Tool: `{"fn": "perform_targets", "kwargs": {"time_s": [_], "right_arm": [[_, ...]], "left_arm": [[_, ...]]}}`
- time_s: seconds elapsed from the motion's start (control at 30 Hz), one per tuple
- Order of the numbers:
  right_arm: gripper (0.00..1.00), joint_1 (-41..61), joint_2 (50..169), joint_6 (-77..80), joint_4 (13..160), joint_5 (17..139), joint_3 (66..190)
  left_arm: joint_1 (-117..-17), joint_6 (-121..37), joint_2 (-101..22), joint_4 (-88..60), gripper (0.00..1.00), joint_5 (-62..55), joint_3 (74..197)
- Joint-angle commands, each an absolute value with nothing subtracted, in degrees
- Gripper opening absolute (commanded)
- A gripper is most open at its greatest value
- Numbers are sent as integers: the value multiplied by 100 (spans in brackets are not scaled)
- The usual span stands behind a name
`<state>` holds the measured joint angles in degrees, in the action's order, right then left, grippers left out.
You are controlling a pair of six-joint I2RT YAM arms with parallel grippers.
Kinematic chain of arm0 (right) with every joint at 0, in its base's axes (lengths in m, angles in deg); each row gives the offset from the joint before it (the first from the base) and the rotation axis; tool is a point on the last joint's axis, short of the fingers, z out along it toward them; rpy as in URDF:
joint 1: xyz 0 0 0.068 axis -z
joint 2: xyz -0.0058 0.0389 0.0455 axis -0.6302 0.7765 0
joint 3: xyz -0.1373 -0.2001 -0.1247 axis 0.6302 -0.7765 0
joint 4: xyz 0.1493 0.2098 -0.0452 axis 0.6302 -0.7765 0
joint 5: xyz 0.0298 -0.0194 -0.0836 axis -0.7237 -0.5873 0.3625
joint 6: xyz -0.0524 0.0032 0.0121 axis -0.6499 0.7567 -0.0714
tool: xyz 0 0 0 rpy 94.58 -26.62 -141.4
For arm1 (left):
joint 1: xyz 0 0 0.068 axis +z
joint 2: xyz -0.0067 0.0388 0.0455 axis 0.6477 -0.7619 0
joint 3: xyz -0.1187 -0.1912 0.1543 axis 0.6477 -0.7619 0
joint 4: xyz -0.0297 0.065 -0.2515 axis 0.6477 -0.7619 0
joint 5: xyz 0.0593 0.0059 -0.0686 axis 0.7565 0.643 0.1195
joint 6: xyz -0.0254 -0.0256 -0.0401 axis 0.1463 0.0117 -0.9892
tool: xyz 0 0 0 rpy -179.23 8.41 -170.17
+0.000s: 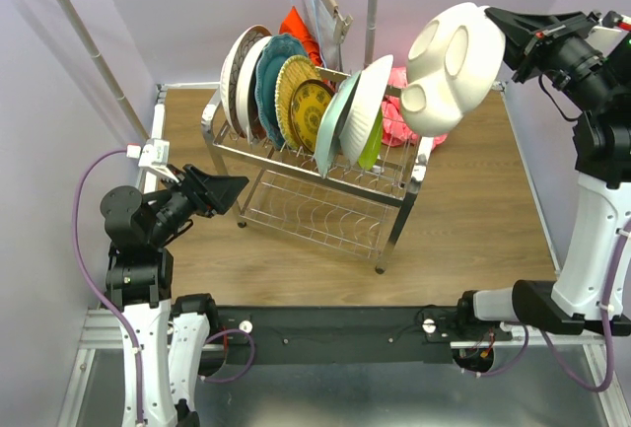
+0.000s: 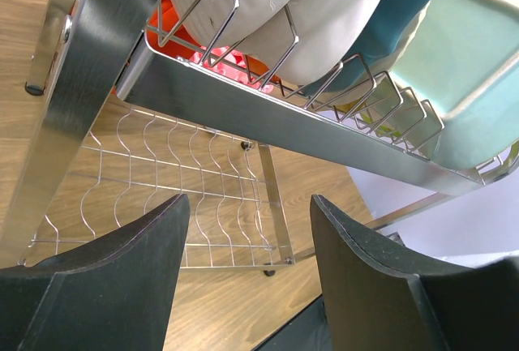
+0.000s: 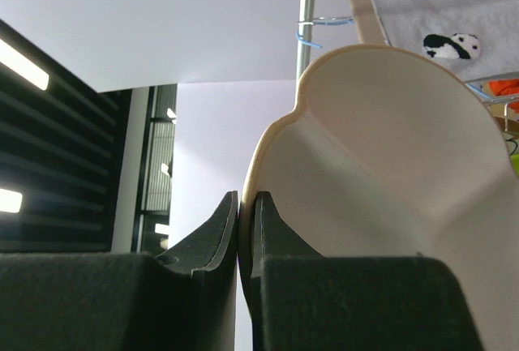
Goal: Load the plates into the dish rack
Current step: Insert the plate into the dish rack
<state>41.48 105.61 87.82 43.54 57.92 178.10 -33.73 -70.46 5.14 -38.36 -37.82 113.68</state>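
The steel wire dish rack (image 1: 394,235) stands mid-table with several plates (image 1: 296,92) upright in its top tier: white, teal, yellow patterned, pale aqua, white, lime green. My right gripper (image 1: 505,44) is shut on the rim of a white divided plate (image 1: 449,67), held in the air above the rack's right end. In the right wrist view the plate (image 3: 389,164) rises from between my fingers (image 3: 280,229). My left gripper (image 1: 232,190) is open and empty, raised beside the rack's left end. The left wrist view shows the rack's rail (image 2: 268,120) from the side.
A white-poled clothes rail (image 1: 89,42) stands at the back with hangers and a cloth. Red and pink cloths (image 1: 399,116) lie behind the rack. The rack's lower wire shelf (image 1: 315,205) holds nothing. Purple walls close in on both sides.
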Motion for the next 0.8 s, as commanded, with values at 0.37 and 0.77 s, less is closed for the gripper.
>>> {"fn": "perform_targets", "kwargs": {"time_s": [0.37, 0.77], "right_arm": [[1, 3353, 10351, 8795, 4666, 6618, 17856], [1, 3273, 10219, 8734, 4543, 6750, 17662]], "left_arm": [[-3395, -6932, 527, -3818, 70, -3770, 11402], [-3395, -6932, 474, -3739, 70, -3788, 11446]]}}
